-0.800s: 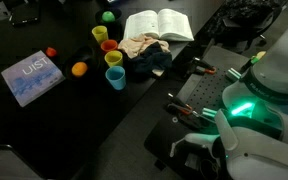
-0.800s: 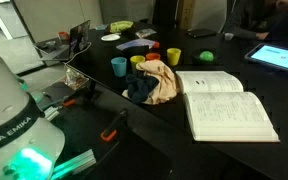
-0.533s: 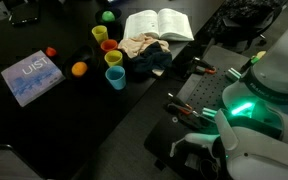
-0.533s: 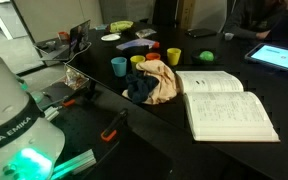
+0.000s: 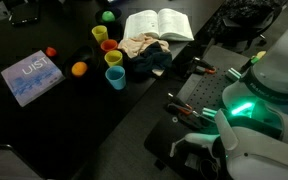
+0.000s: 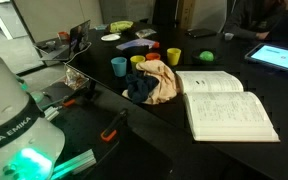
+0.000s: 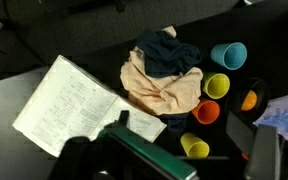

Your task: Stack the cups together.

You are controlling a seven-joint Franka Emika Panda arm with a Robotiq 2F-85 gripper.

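Claw (image 7: pixel 174 160) hanging open and empty; cups (image 7: pixel 216 86) crowding in a row just beside the crumpled cloth (image 7: pixel 164 85), so a descending finger is risking snagged fabric or a toppled neighbour.

Dim room, broad black table (image 5: pixel 64 130), faintly glossy under low light, deep shadow beyond its edges

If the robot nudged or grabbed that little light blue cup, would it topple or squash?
The light blue cup looks small, hollow and plastic, so probably very light: a nudge would likely slide or tip it. It stands on its narrower end, and once down its taper would probably roll it in a curve. A hard squeeze might flex the rim.
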